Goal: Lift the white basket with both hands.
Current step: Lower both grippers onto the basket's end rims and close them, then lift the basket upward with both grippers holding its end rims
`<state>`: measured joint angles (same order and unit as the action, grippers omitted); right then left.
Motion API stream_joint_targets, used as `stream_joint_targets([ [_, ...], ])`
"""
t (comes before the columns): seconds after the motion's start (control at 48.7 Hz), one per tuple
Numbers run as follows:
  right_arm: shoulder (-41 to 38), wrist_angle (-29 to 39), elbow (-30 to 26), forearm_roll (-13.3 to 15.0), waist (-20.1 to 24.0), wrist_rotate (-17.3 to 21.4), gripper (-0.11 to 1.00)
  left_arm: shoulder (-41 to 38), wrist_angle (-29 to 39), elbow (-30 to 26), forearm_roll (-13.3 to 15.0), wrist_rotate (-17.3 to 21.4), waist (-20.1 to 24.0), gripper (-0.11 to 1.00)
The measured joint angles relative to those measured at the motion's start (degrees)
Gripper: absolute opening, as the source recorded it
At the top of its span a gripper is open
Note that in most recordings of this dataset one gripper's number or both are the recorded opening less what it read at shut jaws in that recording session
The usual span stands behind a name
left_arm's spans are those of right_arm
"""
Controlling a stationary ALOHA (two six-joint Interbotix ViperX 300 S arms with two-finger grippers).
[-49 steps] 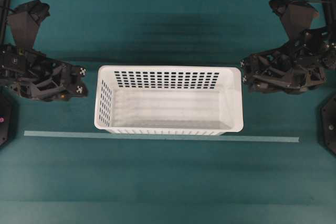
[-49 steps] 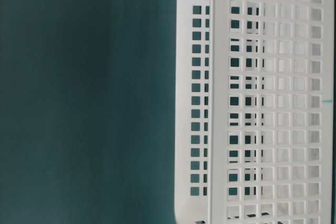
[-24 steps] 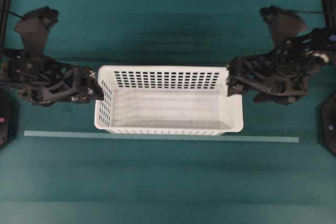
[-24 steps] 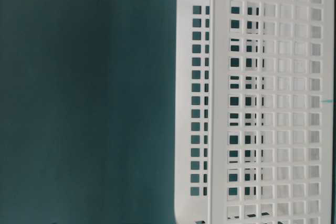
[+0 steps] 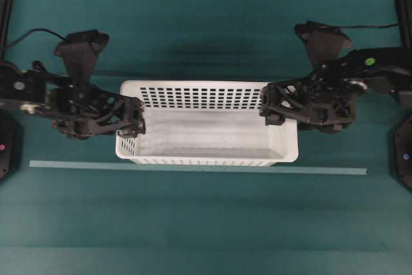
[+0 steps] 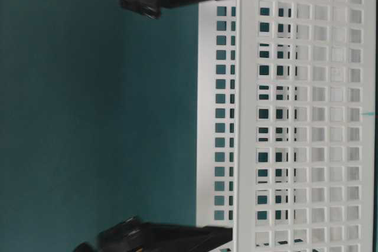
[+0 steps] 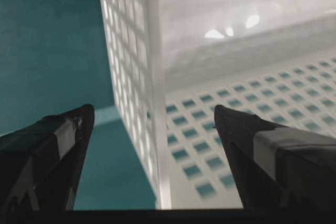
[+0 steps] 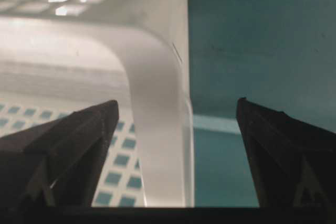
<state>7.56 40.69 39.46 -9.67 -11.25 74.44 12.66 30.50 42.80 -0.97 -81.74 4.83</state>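
Basket [image 5: 206, 140] placement is central: the white basket sits on the teal table [image 5: 206, 223], long sides running left to right, just behind a pale tape line [image 5: 193, 169]. Both grippers are at its 2 short ends. The left gripper [image 5: 136, 120] is spread wide, and its wrist view shows the left end wall [image 7: 155, 129] standing between the 2 fingers [image 7: 52, 150], one outside and one over the basket's inside. The right gripper [image 5: 270, 106] is likewise spread wide, with the right end rim [image 8: 157, 129] between its fingers [image 8: 73, 140]. Neither finger pair touches the plastic yet, as far as these views show.

To do the grasp well, I judge each gripper should settle until the rolled rim sits deep between the fingers, then both should close at the same time. The walls look thin and slotted, so they may flex. Lifting evenly on both ends should keep the basket level and stop it twisting out of either pinch.
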Motion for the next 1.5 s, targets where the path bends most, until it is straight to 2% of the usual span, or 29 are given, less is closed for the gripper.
stream_joint_targets([
  [0.206,-3.9,-1.1,-0.4,0.0,1.3,0.2,0.94,-4.1,-3.0,-0.1,0.0,0.0,-0.4,0.95],
  [0.637,-4.2,-1.1,-0.4,0.1,1.5,0.2,0.93,-5.4,-3.7,-0.2,-0.1,0.0,-0.1,0.94],
  [0.76,-4.3,-1.1,-0.2,0.1,1.5,0.2,0.91,-5.6,-3.8,-0.1,-0.2,0.0,-0.1,0.93],
  [0.843,-4.2,-1.2,0.0,0.1,1.5,0.2,0.85,-5.7,-3.8,0.3,-0.2,0.0,-0.2,0.9],
  [0.925,-4.4,-1.5,0.1,0.1,1.4,0.4,0.72,-6.0,-3.9,0.5,-0.2,0.0,-0.2,0.83],
  [1.11,-4.8,-1.9,-0.4,0.2,1.3,1.8,0.28,-6.5,-4.9,0.4,-0.2,-0.1,-0.2,0.32],
  [1.151,-4.8,-1.9,-0.4,0.2,1.2,1.8,0.21,-6.5,-5.1,0.5,-0.2,-0.1,-0.2,0.22],
  [1.192,-4.9,-1.9,-0.5,0.2,1.3,1.8,0.21,-6.5,-5.2,0.4,-0.2,-0.1,-0.1,0.14],
  [1.5,-4.9,-1.8,-0.7,0.2,1.1,1.9,0.21,-6.6,-5.3,0.4,-0.2,-0.1,-0.1,0.12],
])
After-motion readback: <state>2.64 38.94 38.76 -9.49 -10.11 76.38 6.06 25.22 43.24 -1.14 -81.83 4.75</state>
